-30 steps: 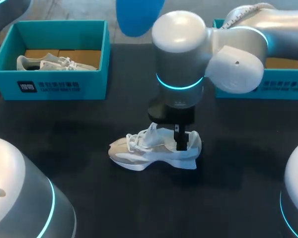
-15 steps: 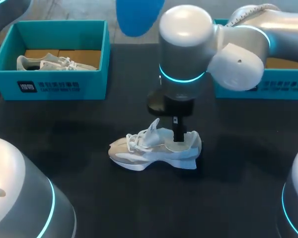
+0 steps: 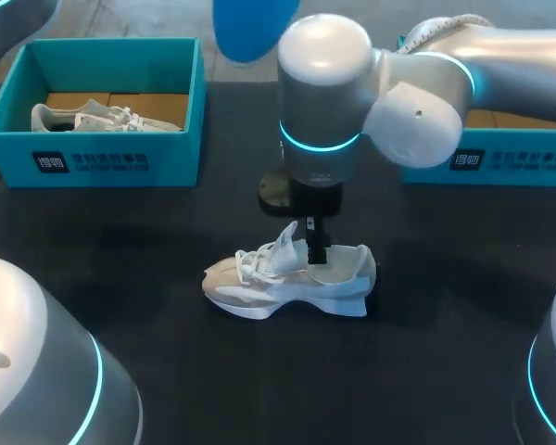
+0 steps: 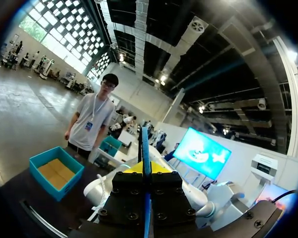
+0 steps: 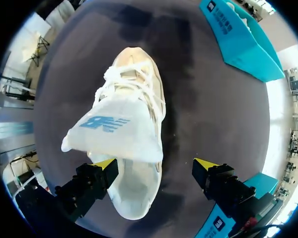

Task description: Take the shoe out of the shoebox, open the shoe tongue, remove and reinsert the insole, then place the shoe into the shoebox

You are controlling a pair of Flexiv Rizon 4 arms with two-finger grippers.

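Note:
A white and beige shoe point(image 3: 287, 278) lies on its sole mid-table, toe to the left; from the right wrist its tongue point(image 5: 116, 130) stands lifted over the laces. My right gripper point(image 3: 313, 248) hangs open just above the shoe's opening, behind the tongue. In the right wrist view the right gripper point(image 5: 155, 163) has one yellow fingertip point(image 5: 105, 163) over the shoe's rim and the other over bare table beside it. The teal shoebox point(image 3: 510, 156) at the back right is partly hidden by my right arm. My left gripper point(image 4: 145, 168) is shut, holds a thin blue object and points away from the table.
A second teal shoebox point(image 3: 107, 153) at the back left holds another pale shoe point(image 3: 102, 118). Both boxes show in the right wrist view, the left one point(image 5: 238, 34) and the right one point(image 5: 228, 210). My arms' bases point(image 3: 37, 371) fill the front corners.
My right arm has shifted left along the shoe, from over the heel toward the tongue. The shoe has stayed put.

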